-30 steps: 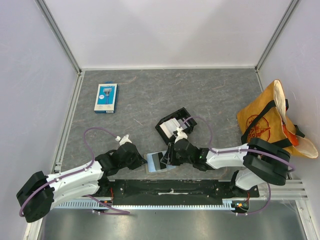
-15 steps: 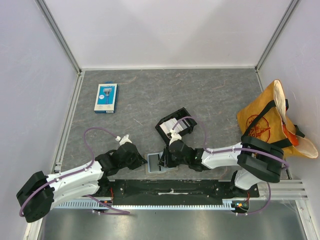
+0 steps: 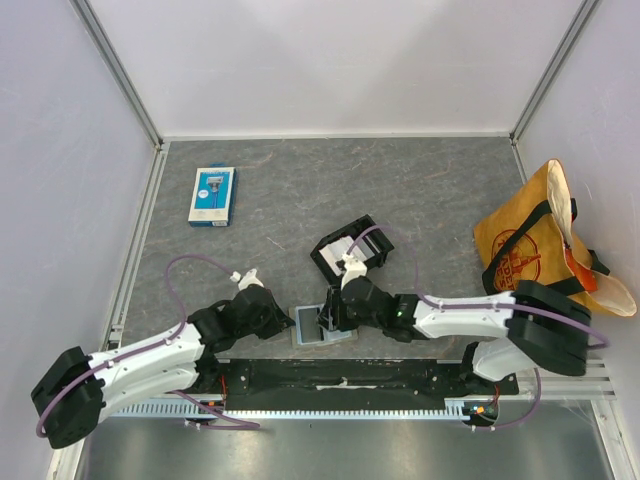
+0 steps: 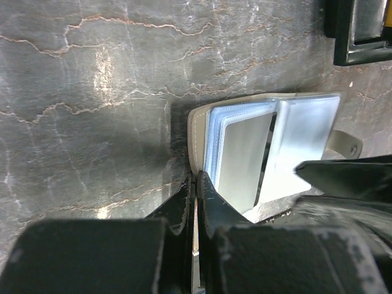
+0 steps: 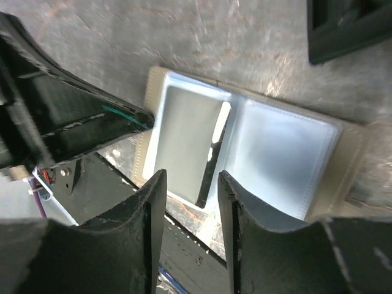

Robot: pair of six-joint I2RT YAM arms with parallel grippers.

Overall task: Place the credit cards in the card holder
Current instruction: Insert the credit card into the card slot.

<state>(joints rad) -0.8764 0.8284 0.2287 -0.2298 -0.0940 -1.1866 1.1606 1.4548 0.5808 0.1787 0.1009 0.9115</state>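
The grey-tan card holder lies open near the table's front edge, its clear pockets up. My left gripper is shut on the holder's left cover edge, its tips pinching it. A grey credit card sits straight in the left pocket, its black-striped edge towards the holder's middle; it also shows in the left wrist view. My right gripper is open and empty, just above the card's near end. More white credit cards sit in the black tray.
A blue-and-white retail pack lies at the far left. A yellow bag with black straps leans at the right wall. The black tray stands just behind the right gripper.
My right gripper moved left over the holder with a card, then eased back slightly. The card now sits in the left pocket. The left arm has hardly moved.
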